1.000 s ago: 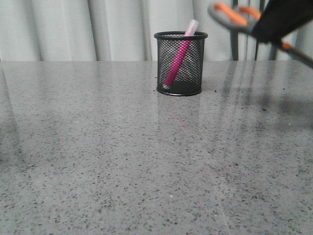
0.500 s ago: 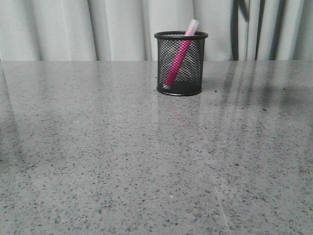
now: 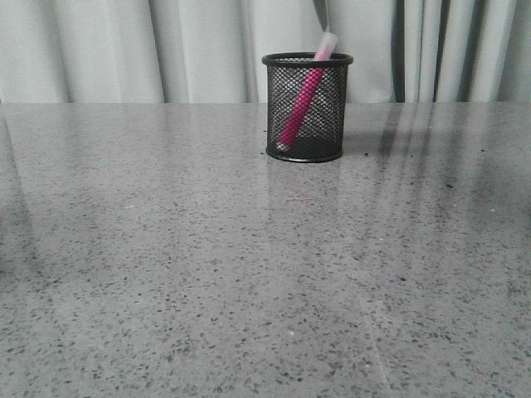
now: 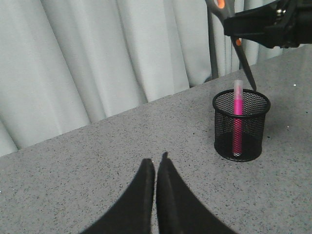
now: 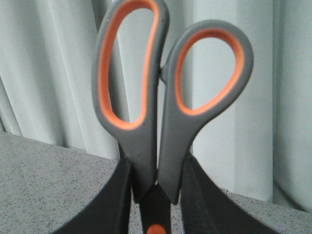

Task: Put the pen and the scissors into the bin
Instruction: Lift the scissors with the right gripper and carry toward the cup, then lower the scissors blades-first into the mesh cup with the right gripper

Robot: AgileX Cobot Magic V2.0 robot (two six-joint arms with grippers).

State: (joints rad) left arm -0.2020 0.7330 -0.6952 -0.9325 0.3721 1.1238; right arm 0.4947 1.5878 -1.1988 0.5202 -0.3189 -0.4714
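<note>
While the pen (image 3: 300, 98) is leaning inside the bin (image 3: 307, 108), the right gripper (image 5: 156, 195) is clamping the scissors (image 5: 165, 102) above the bin, and the left gripper (image 4: 156, 168) is sitting closed, empty, well away from the bin.

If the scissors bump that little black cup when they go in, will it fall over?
Maybe. The mesh pen cup is thin wire, so it is probably light and may slide or tip. The pink pen sticks out above its rim, which could make it wobblier. The right gripper holds the scissors tip-down above it.
</note>
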